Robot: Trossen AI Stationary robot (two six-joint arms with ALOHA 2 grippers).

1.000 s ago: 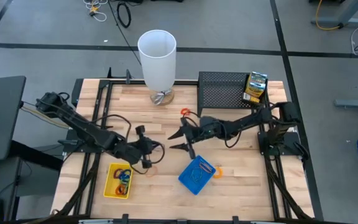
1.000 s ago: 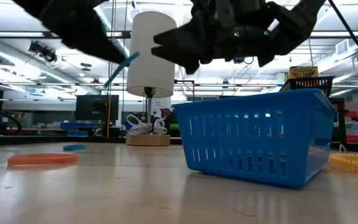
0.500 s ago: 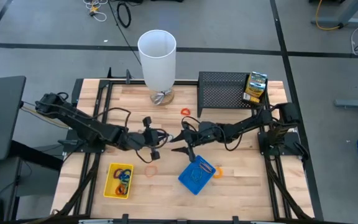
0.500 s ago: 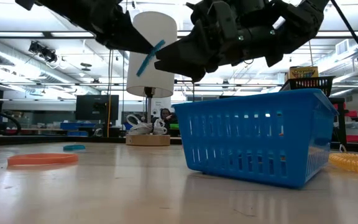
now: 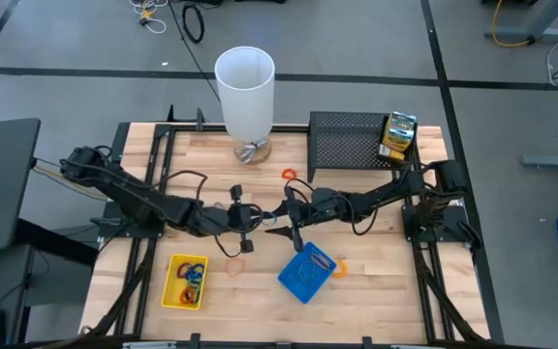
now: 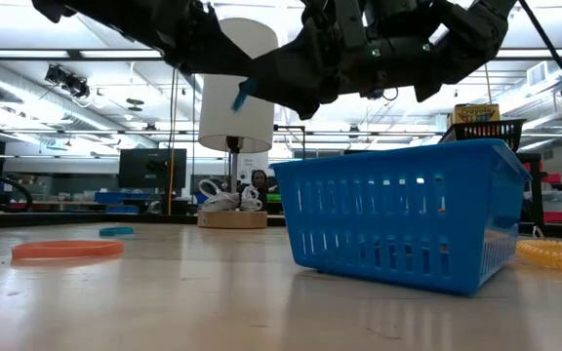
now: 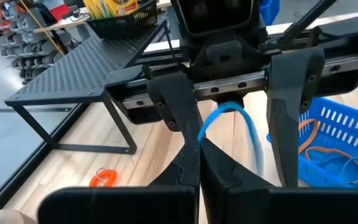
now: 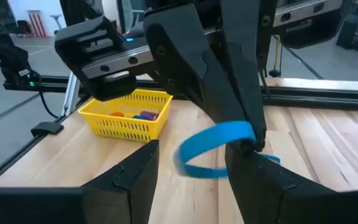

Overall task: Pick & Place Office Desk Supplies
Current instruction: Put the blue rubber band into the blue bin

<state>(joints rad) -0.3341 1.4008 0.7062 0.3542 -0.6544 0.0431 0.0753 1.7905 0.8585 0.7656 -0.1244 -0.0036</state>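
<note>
A blue rubber band (image 7: 248, 127) is held in the air over the middle of the table by my left gripper (image 5: 253, 225), which is shut on it. My right gripper (image 5: 277, 221) faces it from the table's right, open, with one finger on each side of the band's loop (image 8: 211, 142). I cannot tell whether those fingers touch the band. A blue tray (image 5: 306, 272) with bands inside sits just nearside of both grippers. A yellow tray (image 5: 185, 281) holding coloured bands rests near the near-left corner. A green-yellow box (image 5: 398, 137) stands on the black mesh rack (image 5: 349, 142). My left gripper pinches one spot of the blue band's loop (image 8: 248, 138) between its shut fingertips (image 7: 191, 163), coming about level from the table's left. The band is lifted clear of the table, and its free loop (image 7: 229, 111) stands out beyond the fingertips between the right gripper's fingers.
Loose bands lie on the wood: an orange one (image 5: 235, 264) near the left gripper, one (image 5: 289, 174) by the rack, another (image 5: 340, 267) beside the blue tray. A tall white cylinder (image 5: 245, 85) stands at the far edge. The near-centre wood holds the blue tray.
My left gripper has carried the blue band up and toward the table's right, from beside the yellow tray to just in front of the right gripper. The band now sits between the right gripper's open fingers. The right gripper has stayed about where it was.
</note>
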